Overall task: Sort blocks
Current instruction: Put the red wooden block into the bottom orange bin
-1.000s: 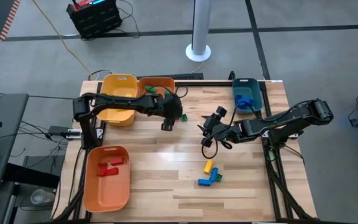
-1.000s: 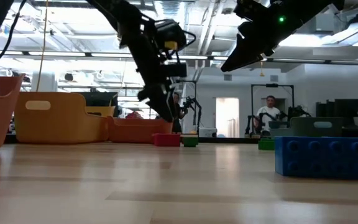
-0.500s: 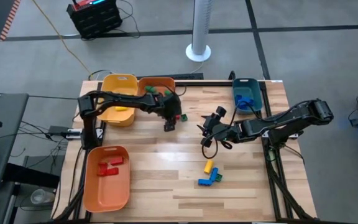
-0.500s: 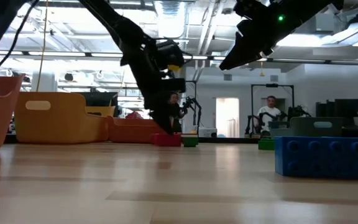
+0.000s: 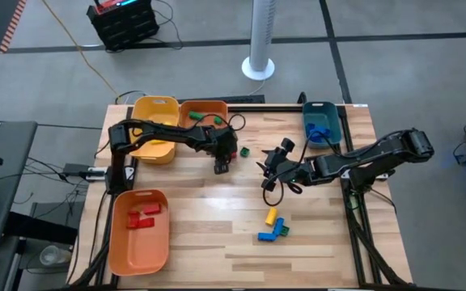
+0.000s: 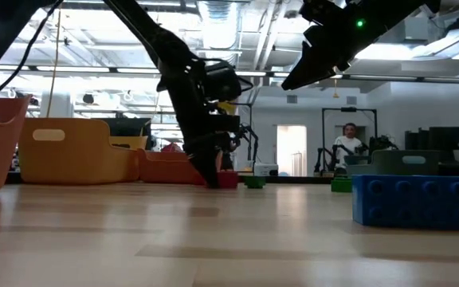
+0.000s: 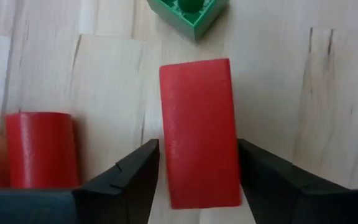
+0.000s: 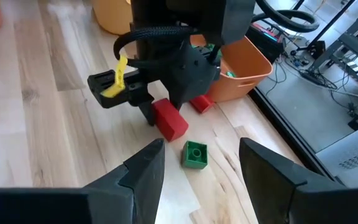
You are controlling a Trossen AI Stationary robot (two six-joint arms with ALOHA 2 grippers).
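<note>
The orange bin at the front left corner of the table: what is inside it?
The high view shows the orange bin holding two or three red blocks lying near its far end; their exact number cannot be told. The rest of its floor looks bare. Neither gripper is near it.

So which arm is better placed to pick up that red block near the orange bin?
Left. The left gripper already has its open fingers either side of the red block, low at the table. The right gripper hangs apart, raised.
</note>
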